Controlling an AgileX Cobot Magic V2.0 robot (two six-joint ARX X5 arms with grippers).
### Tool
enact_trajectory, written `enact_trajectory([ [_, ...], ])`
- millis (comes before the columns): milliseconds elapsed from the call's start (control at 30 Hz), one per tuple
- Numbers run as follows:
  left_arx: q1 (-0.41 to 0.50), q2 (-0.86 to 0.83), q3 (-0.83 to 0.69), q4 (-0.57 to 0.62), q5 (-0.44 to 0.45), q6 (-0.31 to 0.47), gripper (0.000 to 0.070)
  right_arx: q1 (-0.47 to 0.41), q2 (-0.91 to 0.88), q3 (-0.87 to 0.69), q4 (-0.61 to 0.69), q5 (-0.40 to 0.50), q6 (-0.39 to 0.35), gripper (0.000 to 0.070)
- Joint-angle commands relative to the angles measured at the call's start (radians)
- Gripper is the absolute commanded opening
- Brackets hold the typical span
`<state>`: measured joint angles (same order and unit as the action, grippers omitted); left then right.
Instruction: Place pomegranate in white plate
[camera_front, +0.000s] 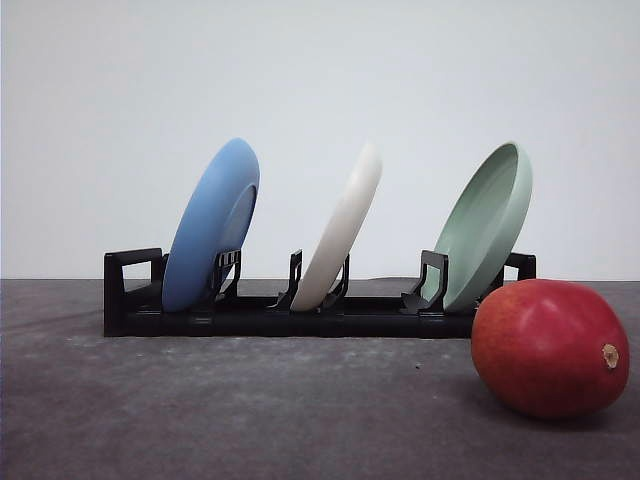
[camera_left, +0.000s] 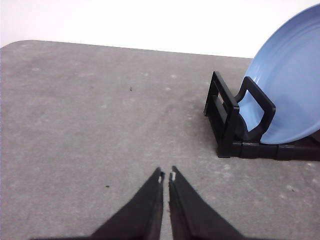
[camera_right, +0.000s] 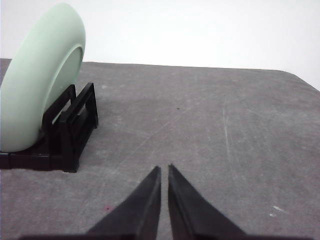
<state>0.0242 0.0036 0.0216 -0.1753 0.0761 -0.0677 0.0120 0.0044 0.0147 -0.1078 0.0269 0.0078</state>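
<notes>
pomegranate (camera_front: 550, 347) near front edge; white plate (camera_front: 340, 230) upright in rack (camera_front: 300, 312)

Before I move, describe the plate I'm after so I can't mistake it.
Find the black rack across the grey table. Three plates stand tilted in it; the white plate is the middle one, cream, between the blue plate and the pale green plate.

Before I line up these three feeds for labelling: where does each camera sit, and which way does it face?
Front view: low over the table, facing forward at the black rack holding blue, white and green plates, pomegranate near right.
Left wrist view: on the left arm, above the shut left hand, facing the blue plate.
Right wrist view: on the right arm, above the shut right hand, facing the green plate.
All share the rack.
</notes>
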Motion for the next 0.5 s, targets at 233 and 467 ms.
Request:
enact_trajectory([
  [233, 0.002, 0.0, -0.01, 0.02, -0.005, -0.036, 0.0, -0.001, -0.001, -0.004, 0.011, 0.0, 0.015, 0.0021],
  [467, 0.002, 0.0, -0.01, 0.044, -0.005, -0.246, 0.0, -0.001, -0.001, -0.003, 0.02, 0.0, 0.032, 0.0021],
])
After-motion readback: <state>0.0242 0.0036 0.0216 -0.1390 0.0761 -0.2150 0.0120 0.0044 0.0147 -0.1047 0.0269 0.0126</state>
